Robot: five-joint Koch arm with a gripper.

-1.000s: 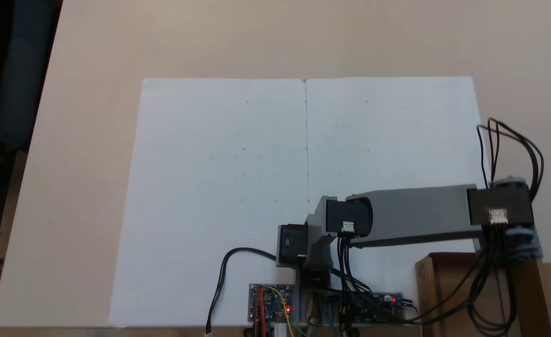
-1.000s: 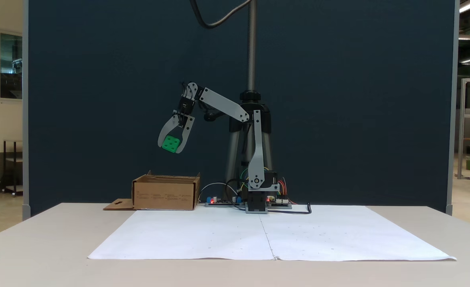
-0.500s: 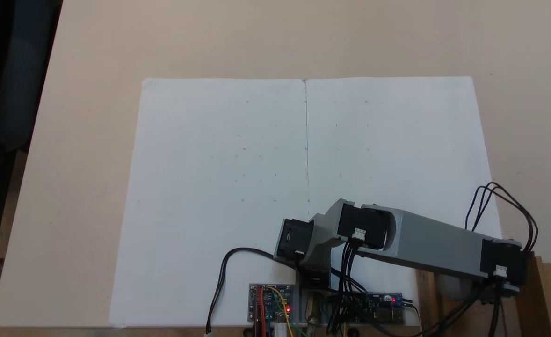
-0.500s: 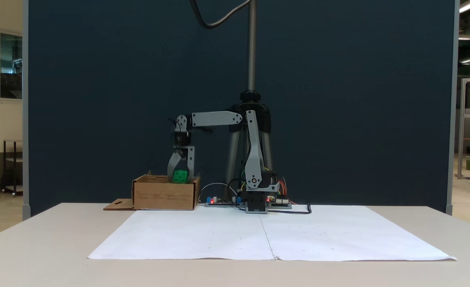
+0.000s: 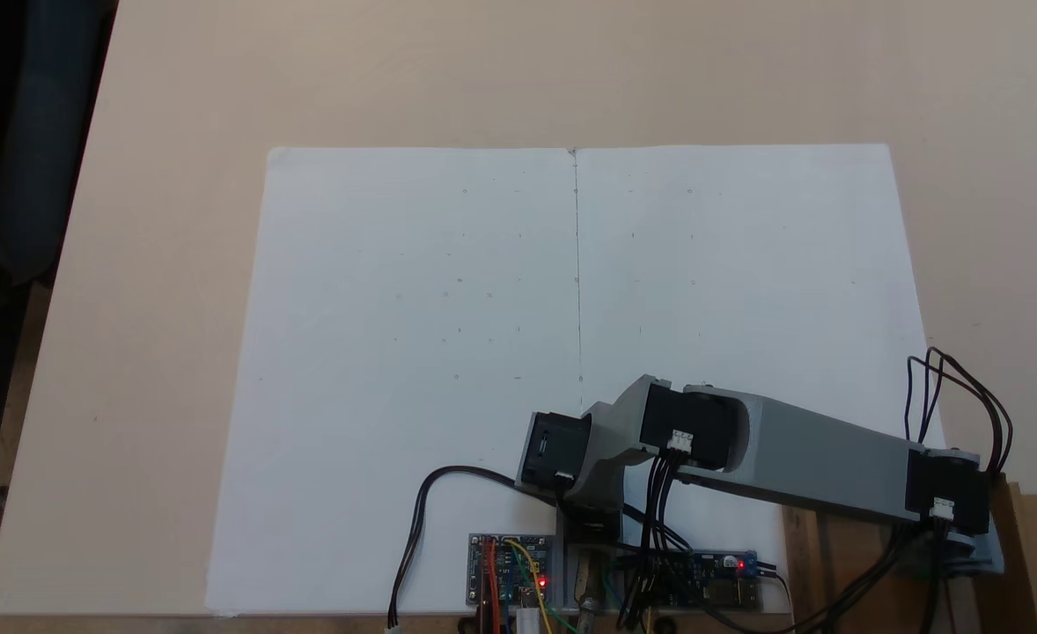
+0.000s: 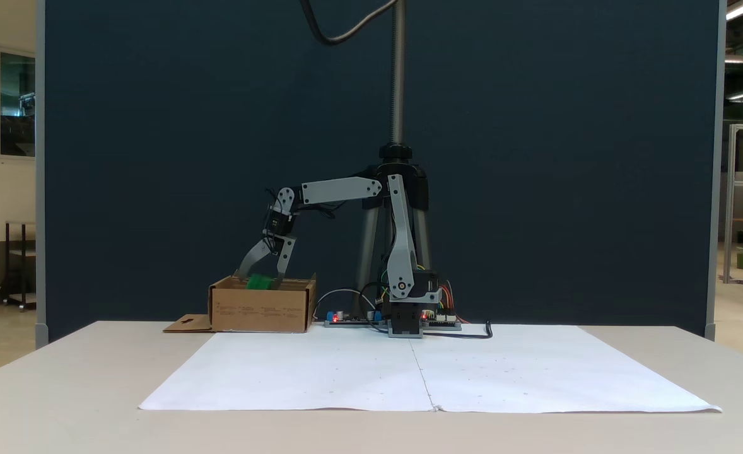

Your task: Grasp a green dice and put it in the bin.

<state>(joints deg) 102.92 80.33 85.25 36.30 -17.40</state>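
In a fixed view the brown cardboard bin stands at the table's back left, beside the arm's base. My gripper hangs just over its rim, jaws spread apart and open. The green dice shows as a blurred green patch between the fingertips, level with the rim and partly sunk behind the bin's front wall. I cannot tell whether either finger touches it. In the fixed view from above, the arm's grey forearm reaches over the bin at the lower right and hides the gripper and dice.
White paper sheets cover the middle of the table. Circuit boards and cables lie by the arm's base. The bin's flap with a hanger hole lies flat to its left. A dark panel stands behind.
The arm came down from high above the bin to its rim. The jaws, shut on the dice before, have spread, and the dice has dropped lower, partly into the bin.
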